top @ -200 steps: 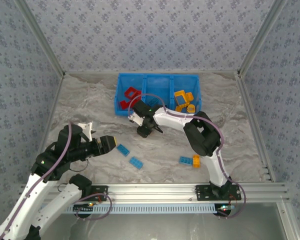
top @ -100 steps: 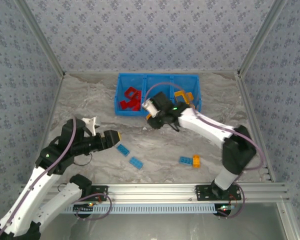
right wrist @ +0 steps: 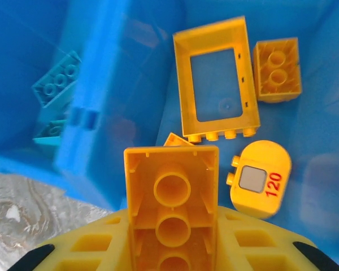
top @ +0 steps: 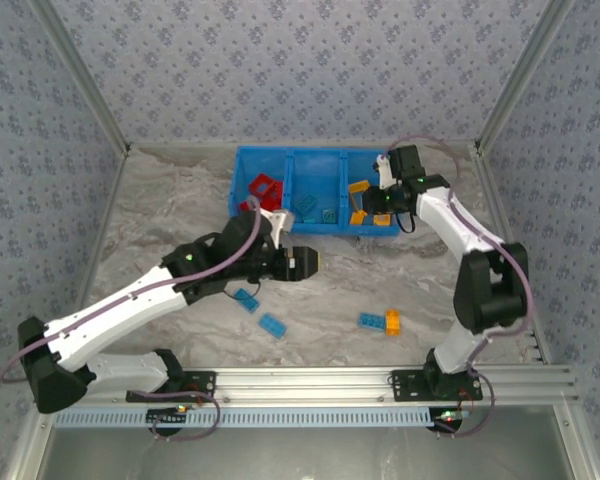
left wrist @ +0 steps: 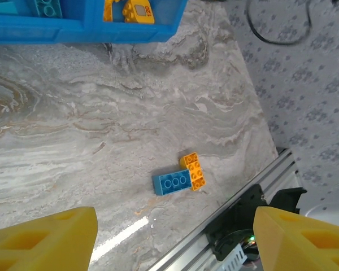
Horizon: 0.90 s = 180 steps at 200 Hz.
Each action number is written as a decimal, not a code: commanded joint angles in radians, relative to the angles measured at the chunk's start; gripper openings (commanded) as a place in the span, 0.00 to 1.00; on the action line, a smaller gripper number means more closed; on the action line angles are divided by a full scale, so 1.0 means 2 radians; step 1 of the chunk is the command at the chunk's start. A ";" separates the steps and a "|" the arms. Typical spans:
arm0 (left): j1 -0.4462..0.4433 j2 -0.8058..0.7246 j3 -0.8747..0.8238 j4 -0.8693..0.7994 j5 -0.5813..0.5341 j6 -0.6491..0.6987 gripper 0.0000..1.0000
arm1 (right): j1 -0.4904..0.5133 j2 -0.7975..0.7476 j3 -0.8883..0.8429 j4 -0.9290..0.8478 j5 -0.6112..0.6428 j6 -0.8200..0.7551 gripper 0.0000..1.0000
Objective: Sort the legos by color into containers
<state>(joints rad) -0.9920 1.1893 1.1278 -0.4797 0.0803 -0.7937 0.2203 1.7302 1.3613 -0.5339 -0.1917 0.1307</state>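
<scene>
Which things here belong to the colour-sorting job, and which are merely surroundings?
Job: blue bin; red legos, teal legos, orange-yellow legos inside it; orange-yellow brick in the right fingers; loose: blue brick, another blue brick, and a blue-and-orange pair.
Surroundings: marbled table; aluminium rail; patterned walls.
</scene>
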 commanded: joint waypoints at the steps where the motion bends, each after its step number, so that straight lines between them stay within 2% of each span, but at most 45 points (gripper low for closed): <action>1: -0.013 0.006 0.026 0.023 -0.046 0.011 0.73 | -0.010 0.044 0.036 0.000 -0.064 0.031 0.35; 49: -0.030 0.007 0.021 0.016 -0.062 0.009 0.73 | -0.017 0.104 0.072 0.001 -0.093 0.039 0.39; 83: -0.036 0.005 0.026 0.007 -0.073 0.010 0.73 | -0.017 0.111 0.071 0.006 -0.100 0.044 0.52; 105: -0.039 0.002 0.027 0.004 -0.078 0.010 0.73 | -0.017 0.098 0.059 0.012 -0.099 0.045 0.56; 141: -0.056 0.001 0.038 0.003 -0.092 0.021 0.73 | -0.017 0.043 0.034 0.022 -0.079 0.044 0.50; 180: -0.116 0.059 0.119 -0.038 -0.154 0.068 0.72 | -0.014 -0.013 0.006 0.024 -0.058 0.044 0.44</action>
<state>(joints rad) -1.1591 1.2407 1.2495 -0.5095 -0.1284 -0.7383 0.1913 1.7905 1.4014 -0.4969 -0.3401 0.2169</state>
